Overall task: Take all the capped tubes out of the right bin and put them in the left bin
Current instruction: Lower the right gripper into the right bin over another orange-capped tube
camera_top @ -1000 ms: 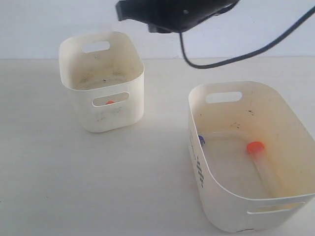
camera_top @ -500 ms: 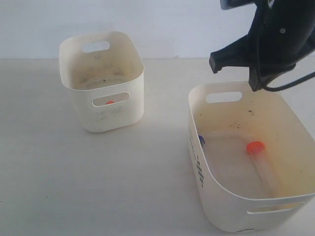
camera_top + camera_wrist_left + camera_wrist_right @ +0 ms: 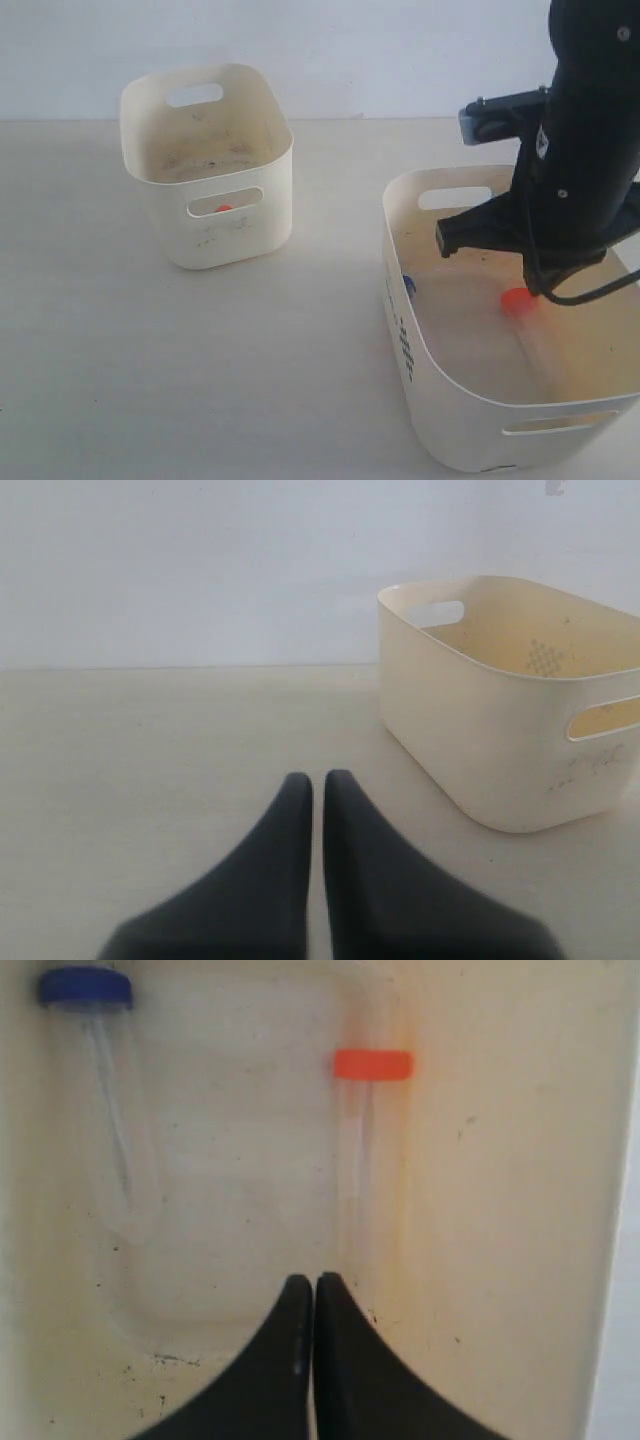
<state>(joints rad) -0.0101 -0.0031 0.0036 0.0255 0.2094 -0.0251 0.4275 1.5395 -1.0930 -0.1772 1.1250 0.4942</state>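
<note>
The capped tubes (image 3: 352,1150) still in the right bin (image 3: 450,420) number two, both lying flat on its floor. The right gripper (image 3: 312,1282) hangs over them inside the bin with its two black fingers pressed together, tips touching, and nothing between them. In the right wrist view the tips sit just beside the closed end of the orange-capped tube (image 3: 354,1170). This is a clear, slim cylinder with a bright orange screw cap, lying close along one side wall with its cap pointing away from the gripper. The blue-capped tube (image 3: 108,1110) lies roughly parallel to it near the opposite wall. It has the same clear body, so pale that it nearly melts into the cream floor, and a dark blue cap.

In the exterior view the black right arm (image 3: 585,170) comes down into the bin and hides part of the orange cap (image 3: 515,300). Only a sliver of the blue cap (image 3: 408,285) shows past the near wall. That wall bears black printed marks, and the floor is speckled with dark grime.

Well apart on the pale table (image 3: 150,380) stands the left bin (image 3: 215,240), narrower and smudged inside. A spot of orange (image 3: 222,209) shows through its oval slot.

The left gripper (image 3: 312,778) hovers well above bare table, away from that bin. Its fingers are closed to a hairline slit and it carries nothing.
</note>
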